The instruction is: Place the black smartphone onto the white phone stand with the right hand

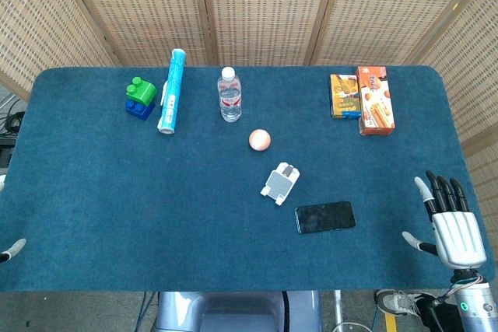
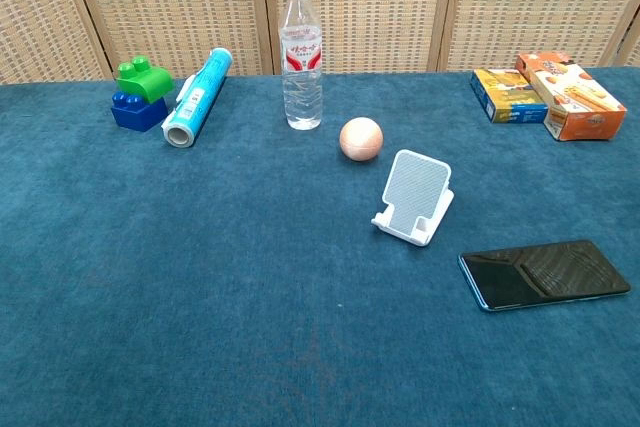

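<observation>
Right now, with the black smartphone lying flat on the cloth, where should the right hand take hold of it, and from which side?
Probably across the two long edges of the black smartphone, from above. It lies flat and screen up, so only its thin edges offer purchase. The open right hand hovers beyond its right end, and the white phone stand sits clear on the other side.

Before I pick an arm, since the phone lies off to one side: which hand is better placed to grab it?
Right. The right hand hovers open beside the phone; of the left hand only a tip shows at the left edge.
</observation>
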